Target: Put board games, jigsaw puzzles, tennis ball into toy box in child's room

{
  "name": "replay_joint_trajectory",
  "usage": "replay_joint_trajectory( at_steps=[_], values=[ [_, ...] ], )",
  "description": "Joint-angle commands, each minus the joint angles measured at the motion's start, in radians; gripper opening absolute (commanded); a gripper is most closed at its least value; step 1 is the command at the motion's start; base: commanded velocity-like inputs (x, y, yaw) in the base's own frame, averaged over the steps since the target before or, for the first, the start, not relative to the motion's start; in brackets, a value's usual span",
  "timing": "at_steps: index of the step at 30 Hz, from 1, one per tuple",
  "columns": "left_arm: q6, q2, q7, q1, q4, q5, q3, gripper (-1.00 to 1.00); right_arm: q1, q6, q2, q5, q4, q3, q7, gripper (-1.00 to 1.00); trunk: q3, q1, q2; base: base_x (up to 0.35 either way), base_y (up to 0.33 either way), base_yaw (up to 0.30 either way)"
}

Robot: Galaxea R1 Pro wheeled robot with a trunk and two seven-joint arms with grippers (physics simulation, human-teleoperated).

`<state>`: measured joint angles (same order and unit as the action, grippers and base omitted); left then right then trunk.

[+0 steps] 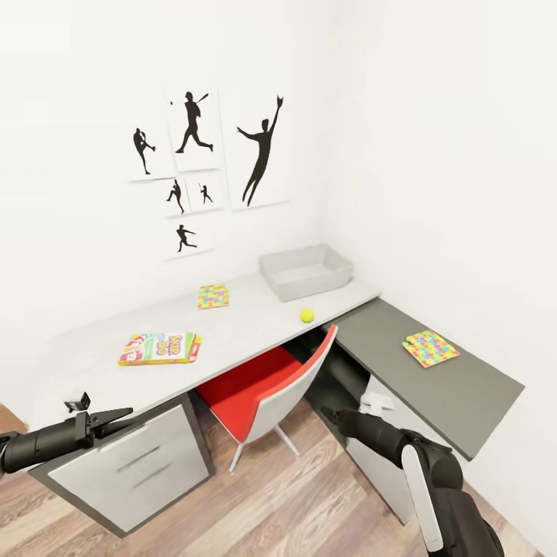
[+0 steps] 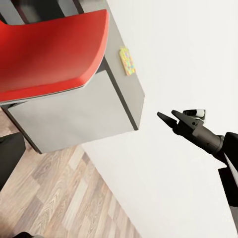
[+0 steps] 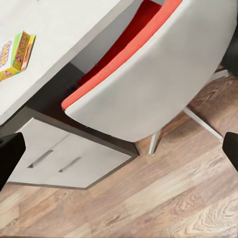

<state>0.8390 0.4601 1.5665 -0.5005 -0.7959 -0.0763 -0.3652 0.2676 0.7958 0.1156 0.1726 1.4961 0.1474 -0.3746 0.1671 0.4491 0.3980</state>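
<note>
The grey toy box (image 1: 305,271) stands at the desk's far corner. On the light desk top (image 1: 93,340) lie a colourful board game (image 1: 160,348) (image 3: 15,52), a jigsaw puzzle (image 1: 213,296) and the yellow tennis ball (image 1: 307,315) near the front edge. A second jigsaw puzzle (image 1: 430,348) (image 2: 127,60) rests on the dark desk wing (image 1: 464,394). My left gripper (image 1: 120,418) hovers open in front of the drawer unit, below the board game. My right gripper (image 1: 326,414) (image 2: 168,117) hangs open under the dark wing, holding nothing.
A red and white chair (image 1: 267,387) (image 3: 148,84) is tucked under the desk between my arms. A grey drawer unit (image 1: 131,464) (image 3: 59,163) sits under the left end. White walls close the corner; wood floor (image 1: 294,503) lies in front.
</note>
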Motion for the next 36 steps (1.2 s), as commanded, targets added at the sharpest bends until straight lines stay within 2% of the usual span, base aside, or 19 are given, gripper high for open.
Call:
replay_joint_trajectory(
  at_steps=[1,11,19,29,36],
  values=[
    [0.01,0.0,0.004,-0.001,0.0,0.001,0.0,1.0,0.001,0.007,0.001,0.002,0.001,0.003,-0.003,1.0,0.002,0.001,0.002,0.177,-0.122,0.243],
    [0.009,-0.001,0.004,-0.001,0.0,0.001,0.0,1.0,0.001,0.007,0.002,0.002,0.001,0.001,-0.003,1.0,0.002,0.001,0.002,0.222,-0.161,0.275],
    [0.009,-0.002,0.004,-0.001,0.0,0.0,0.0,1.0,0.001,0.007,0.001,-0.001,0.0,-0.019,-0.003,1.0,0.002,0.001,0.002,0.244,-0.182,0.291],
    [0.009,-0.003,0.004,-0.001,0.0,0.0,0.0,1.0,0.001,0.005,0.001,-0.007,0.001,-0.027,-0.003,1.0,0.002,0.001,0.002,0.231,-0.196,0.293],
    [0.009,-0.004,0.004,-0.001,0.0,0.0,0.0,1.0,0.0,-0.033,0.001,-0.007,0.001,-0.029,-0.003,1.0,-0.002,0.001,0.002,0.143,-0.129,0.276]
  ],
)
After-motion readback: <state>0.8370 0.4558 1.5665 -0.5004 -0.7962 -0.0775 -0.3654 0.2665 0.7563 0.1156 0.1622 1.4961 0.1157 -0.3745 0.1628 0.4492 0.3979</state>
